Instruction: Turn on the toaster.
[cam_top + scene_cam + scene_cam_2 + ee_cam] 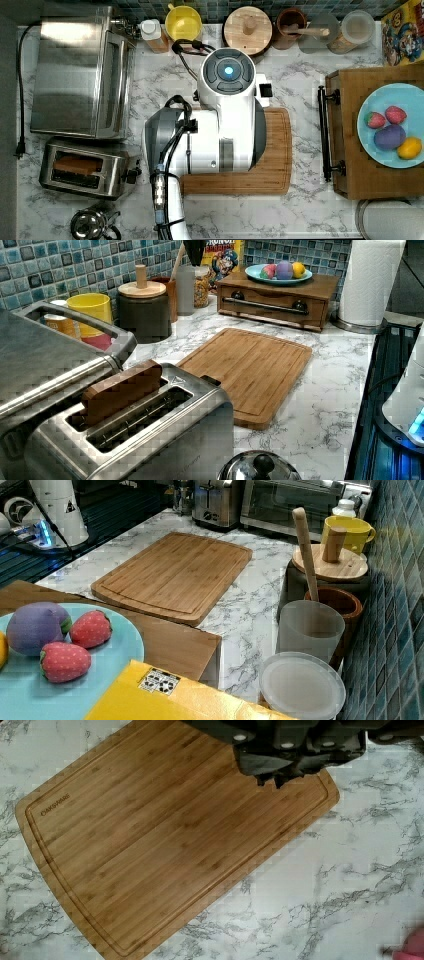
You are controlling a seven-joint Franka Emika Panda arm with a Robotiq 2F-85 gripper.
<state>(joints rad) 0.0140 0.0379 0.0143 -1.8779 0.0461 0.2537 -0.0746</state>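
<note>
The toaster [85, 167] is a small boxy brushed-steel unit with two long dark slots, a brown slice of bread [77, 164] standing in one, and a black lever knob [133, 174] on its end. It sits at the top view's lower left on the marble counter [310, 200], between the toaster oven [75, 70] and the kettle [92, 223]. The pincer [272, 779] hangs over the bamboo cutting board [165, 835], well apart from the toaster; I cannot tell whether it is clenched or released.
</note>
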